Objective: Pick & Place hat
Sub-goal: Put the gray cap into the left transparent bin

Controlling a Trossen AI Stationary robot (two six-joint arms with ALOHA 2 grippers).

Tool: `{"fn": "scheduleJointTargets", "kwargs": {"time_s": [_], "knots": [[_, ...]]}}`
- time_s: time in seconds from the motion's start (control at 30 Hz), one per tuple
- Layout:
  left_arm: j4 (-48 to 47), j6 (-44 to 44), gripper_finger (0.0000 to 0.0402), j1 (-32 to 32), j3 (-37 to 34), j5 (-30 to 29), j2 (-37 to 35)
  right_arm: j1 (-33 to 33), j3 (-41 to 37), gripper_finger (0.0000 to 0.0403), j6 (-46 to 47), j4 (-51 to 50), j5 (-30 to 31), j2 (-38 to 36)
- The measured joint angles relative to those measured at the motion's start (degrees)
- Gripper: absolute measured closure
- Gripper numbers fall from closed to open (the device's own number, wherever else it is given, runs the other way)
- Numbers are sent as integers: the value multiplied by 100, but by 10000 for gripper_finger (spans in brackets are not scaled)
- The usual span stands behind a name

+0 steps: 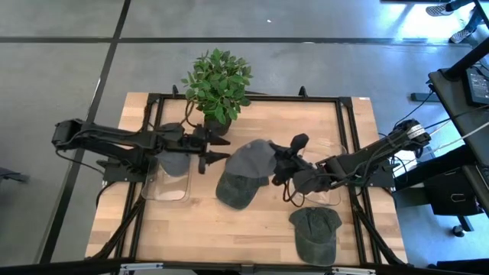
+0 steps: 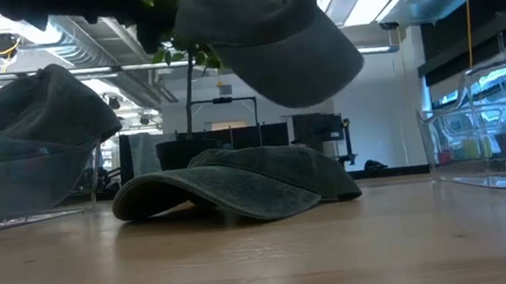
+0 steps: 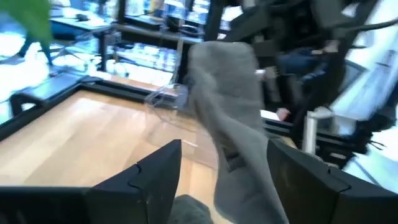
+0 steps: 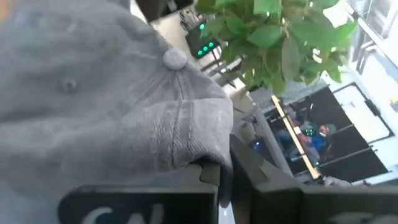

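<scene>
A grey hat (image 1: pixel 250 157) hangs in the air at mid-table, high in the low view (image 2: pixel 270 35). My right gripper (image 1: pixel 280 166) is shut on its right side. My left gripper (image 1: pixel 223 150) is open just left of the hat, which shows ahead between its fingers (image 3: pixel 231 118). A dark green hat (image 1: pixel 235 191) lies crown-up on the table under the grey one. Another green hat (image 1: pixel 315 233) lies near the near edge. A further grey hat (image 1: pixel 174 163) sits in a clear bin (image 1: pixel 164 191) on the left. My right gripper (image 4: pixel 227 182) pinches a bunched fold of the grey hat's crown cloth (image 4: pixel 189 149), below the top button (image 4: pixel 174 59), between its two fingers. It comes level from the table's right. The hat is lifted clear, above the green hat on the table (image 2: pixel 239 187).
A potted plant (image 1: pixel 218 82) stands at the far edge, close behind the left gripper. A second clear bin (image 1: pixel 330 191) sits under the right arm. Black frame rails (image 1: pixel 348 145) run along the table's sides. Bare wood lies at the near left.
</scene>
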Motion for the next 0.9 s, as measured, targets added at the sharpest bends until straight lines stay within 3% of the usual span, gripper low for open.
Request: {"fn": "scheduleJointTargets", "kwargs": {"time_s": [0.1,0.4,0.9], "knots": [[198,-282,170,-8,0,-43,235,0,0,391,-231,304,-170,40],[1283,-726,174,-30,2,680,661,0,0,391,-661,854,-591,85],[1415,-755,176,3,2,676,715,-318,0,391,-727,1333,-1637,89]]}}
